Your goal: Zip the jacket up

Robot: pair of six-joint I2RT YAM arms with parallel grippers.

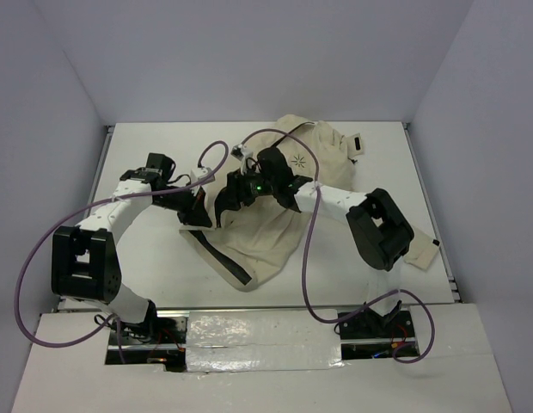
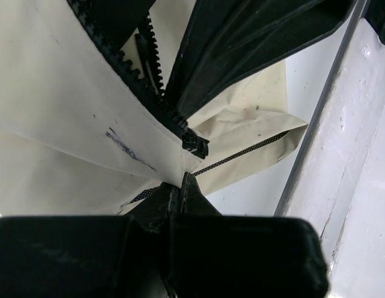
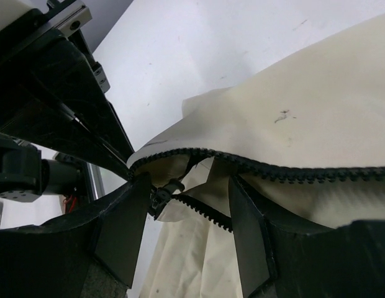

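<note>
The cream jacket (image 1: 271, 241) lies crumpled mid-table, its star logo (image 1: 298, 160) facing up and its dark zipper edges apart. My left gripper (image 1: 200, 213) is shut on the jacket's bottom corner (image 2: 182, 184), just below the zipper slider (image 2: 195, 144). My right gripper (image 1: 234, 193) hovers right beside it. In the right wrist view this gripper (image 3: 186, 230) is open, its jaws either side of the lower row of zipper teeth. The slider (image 3: 161, 192) sits against its left finger (image 3: 121, 230). The other row of teeth (image 3: 285, 172) arches above.
A jacket sleeve cuff (image 1: 421, 251) reaches the table's right edge, under the right arm's elbow (image 1: 382, 228). Purple cables (image 1: 43, 249) loop by both arms. Grey walls enclose the white table (image 1: 163, 275). A metal edge rail (image 2: 317, 124) runs past the left gripper.
</note>
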